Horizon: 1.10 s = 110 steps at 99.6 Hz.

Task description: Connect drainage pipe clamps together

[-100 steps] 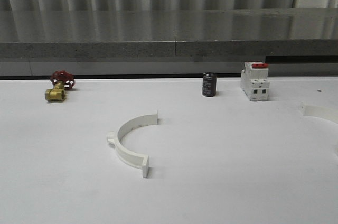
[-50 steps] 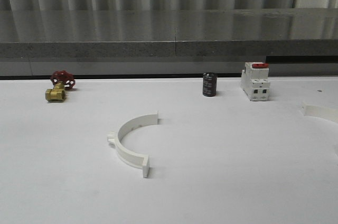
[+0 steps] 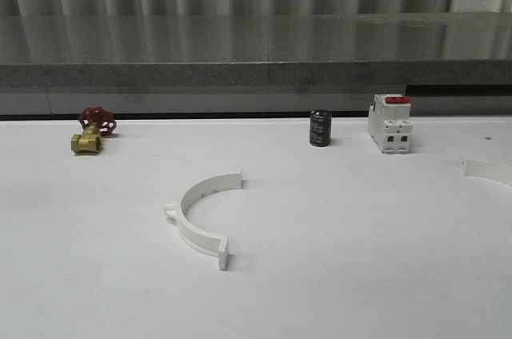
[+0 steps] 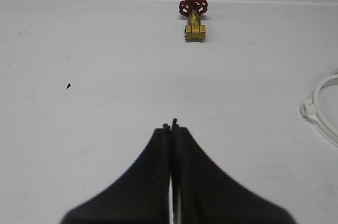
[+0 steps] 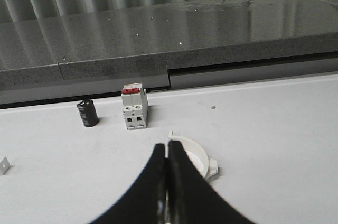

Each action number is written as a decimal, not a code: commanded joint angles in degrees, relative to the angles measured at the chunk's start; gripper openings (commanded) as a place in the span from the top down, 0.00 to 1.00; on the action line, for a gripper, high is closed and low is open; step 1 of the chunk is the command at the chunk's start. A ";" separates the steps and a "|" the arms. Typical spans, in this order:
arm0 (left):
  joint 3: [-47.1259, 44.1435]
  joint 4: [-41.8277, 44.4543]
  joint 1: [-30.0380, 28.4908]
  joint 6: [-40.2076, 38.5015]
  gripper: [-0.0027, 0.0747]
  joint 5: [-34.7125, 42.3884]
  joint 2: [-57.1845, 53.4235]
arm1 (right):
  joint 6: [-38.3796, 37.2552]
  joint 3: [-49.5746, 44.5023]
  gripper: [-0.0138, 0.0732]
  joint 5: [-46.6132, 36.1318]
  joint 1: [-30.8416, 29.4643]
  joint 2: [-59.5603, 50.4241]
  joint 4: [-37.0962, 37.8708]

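Reaching: first step in hand, by my judgement; neither clamp is gripped and the halves lie well apart.
Near clamp [image 3: 200, 213]: flat on the table [image 3: 360, 275], centre-left, open side facing right; side tab points left, end flanges at far and near tips. Also seen at the edge of the left wrist view [image 4: 323, 112].
Far clamp [image 3: 488, 169]: at the right table edge, cut off by the frame; in the right wrist view [image 5: 194, 156] it sits just beyond the fingertips, in front of the breaker [image 5: 133, 106].
Left gripper [image 4: 171, 127]: jaws pressed together, empty, above bare table.
Right gripper [image 5: 168, 146]: jaws together, empty.
Bystanders: valve [image 3: 93, 131], capacitor [image 3: 321, 128]; both clear of the work.
Advice: part the jaws before descending; grip each band mid-arc, away from the flanges, so the ends stay free to meet.
Risk: thin white bands on white table may slide or tip under a pinch.
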<state>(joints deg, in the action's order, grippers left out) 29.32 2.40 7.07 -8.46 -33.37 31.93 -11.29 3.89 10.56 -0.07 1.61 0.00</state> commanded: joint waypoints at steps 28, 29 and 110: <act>1.37 -0.48 0.38 -0.11 0.99 4.00 -0.02 | 0.28 18.69 0.92 11.06 -0.18 24.69 0.38; 1.37 -0.48 0.38 -0.11 0.99 4.00 -0.02 | 0.28 18.99 0.92 11.36 -0.18 25.72 0.38; 1.37 -0.48 0.38 -0.11 0.99 4.00 -0.02 | 0.28 31.59 0.64 6.52 -0.18 52.85 0.38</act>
<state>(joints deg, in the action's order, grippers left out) 29.32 2.40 7.07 -8.43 -33.37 31.93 -11.29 33.39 20.40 -0.07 54.52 0.00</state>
